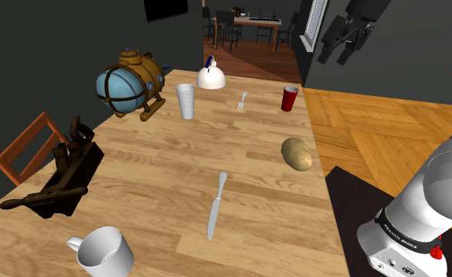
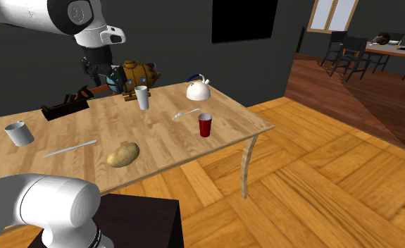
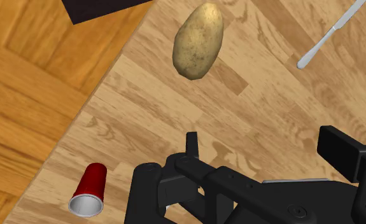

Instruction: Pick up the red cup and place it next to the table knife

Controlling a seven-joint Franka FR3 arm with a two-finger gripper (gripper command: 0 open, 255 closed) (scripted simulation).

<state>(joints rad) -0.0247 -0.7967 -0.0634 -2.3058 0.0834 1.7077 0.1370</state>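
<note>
The red cup (image 1: 290,98) stands upright near the far right corner of the wooden table (image 1: 153,169), close to the edge; it is also the red cup (image 2: 206,125) and, seen from above, the red cup (image 3: 89,189). The table knife (image 1: 215,206) lies flat nearer the stand, shown too as the knife (image 2: 70,149) and the knife (image 3: 331,33). My black gripper (image 1: 336,55) hangs high above the cup's end of the table, open and holding nothing. In the wrist view the gripper (image 3: 267,149) has its fingers well apart.
A potato (image 1: 297,153) lies between cup and knife by the table's right edge. A fork (image 1: 242,101), white tumbler (image 1: 185,101), white kettle (image 1: 211,76) and submarine model (image 1: 130,83) stand at the far end. A white mug (image 1: 106,252) and dark wooden tool (image 1: 63,177) sit left.
</note>
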